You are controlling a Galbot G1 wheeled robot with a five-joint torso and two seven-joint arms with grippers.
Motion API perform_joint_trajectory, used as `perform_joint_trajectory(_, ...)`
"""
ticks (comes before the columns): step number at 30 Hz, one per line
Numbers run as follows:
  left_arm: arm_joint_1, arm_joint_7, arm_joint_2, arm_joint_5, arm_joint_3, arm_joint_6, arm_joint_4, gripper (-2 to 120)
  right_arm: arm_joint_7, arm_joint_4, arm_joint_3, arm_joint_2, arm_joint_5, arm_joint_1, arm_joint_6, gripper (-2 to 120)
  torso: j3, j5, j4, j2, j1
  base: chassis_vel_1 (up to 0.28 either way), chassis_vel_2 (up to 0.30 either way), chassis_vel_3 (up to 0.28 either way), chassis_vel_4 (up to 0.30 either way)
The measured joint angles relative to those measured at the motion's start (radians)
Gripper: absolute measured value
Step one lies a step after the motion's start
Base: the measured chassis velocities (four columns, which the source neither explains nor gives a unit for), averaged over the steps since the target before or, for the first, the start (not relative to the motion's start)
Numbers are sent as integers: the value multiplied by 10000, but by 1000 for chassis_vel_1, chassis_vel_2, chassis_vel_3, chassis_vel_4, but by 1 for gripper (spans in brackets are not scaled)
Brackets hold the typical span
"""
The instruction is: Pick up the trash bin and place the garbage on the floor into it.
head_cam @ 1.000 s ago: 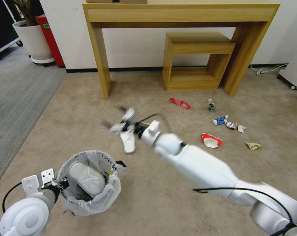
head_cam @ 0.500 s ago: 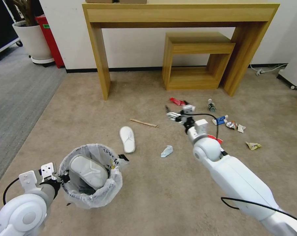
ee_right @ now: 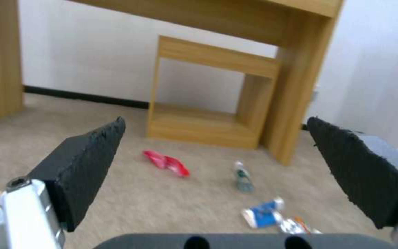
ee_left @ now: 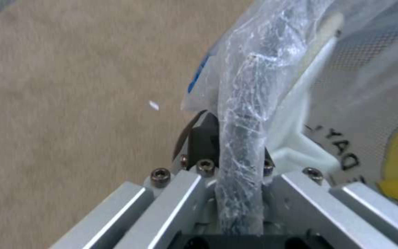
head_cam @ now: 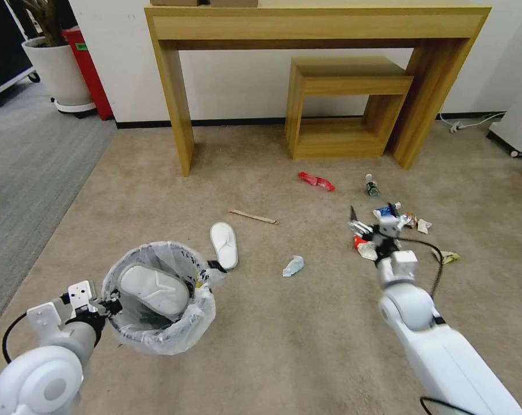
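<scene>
Left jaws clamped on trash bin [head_cam: 157, 300], right jaws apart above beige carpet [head_cam: 307, 346].

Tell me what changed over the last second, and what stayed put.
The right end effector swept from above the floor slipper rightward across the carpet to the litter by the red-white cup, jaws open and empty. The trash bin shifted slightly farther from the robot, its rim clamped in the left end effector. The slipper, wooden stick, red wrapper and bottle lie unmoved.

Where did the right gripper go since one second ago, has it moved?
Yes. The right gripper, open, swung rightward from above the white slipper to over the red-white cup, judged against the unmoved wooden stick.
</scene>
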Motion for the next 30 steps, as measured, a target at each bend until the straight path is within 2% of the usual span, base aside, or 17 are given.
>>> perform_joint_trajectory(5, 239, -320, -119, -112, 181, 477, -211, 0, 17, 340, 768, 592, -625, -1118, 475, 100, 0, -3, -2, 0, 0, 0, 0, 0, 0)
perform_joint_trajectory(12, 422, -716, 684, -1127, -302, 661, -708, 0, 60, 789, 1272, 1343, -1060, -2037, 1074, 100, 0, -2, -1, 1, 0, 0, 0, 0, 0)
perform_joint_trajectory(16, 516, -763, 837, -1334, -457, 682, -900, 0, 169, 974, 1346, 1776, -1240, -2314, 1198, 100, 1, -4, -1, 0, 0, 0, 0, 0, 0)
perform_joint_trajectory(24, 850, -936, 738, -1551, -701, 848, -1268, 0, 334, 1249, 1314, 2497, -1661, -2653, 1413, 100, 1, -4, 0, 0, 0, 0, 0, 0, 0)
perform_joint_trajectory(30, 885, -1084, 670, -1707, -781, 926, -1308, 0, 240, 1249, 1263, 2706, -1749, -2757, 1622, 100, 2, -4, -1, 0, 0, 0, 0, 0, 0)
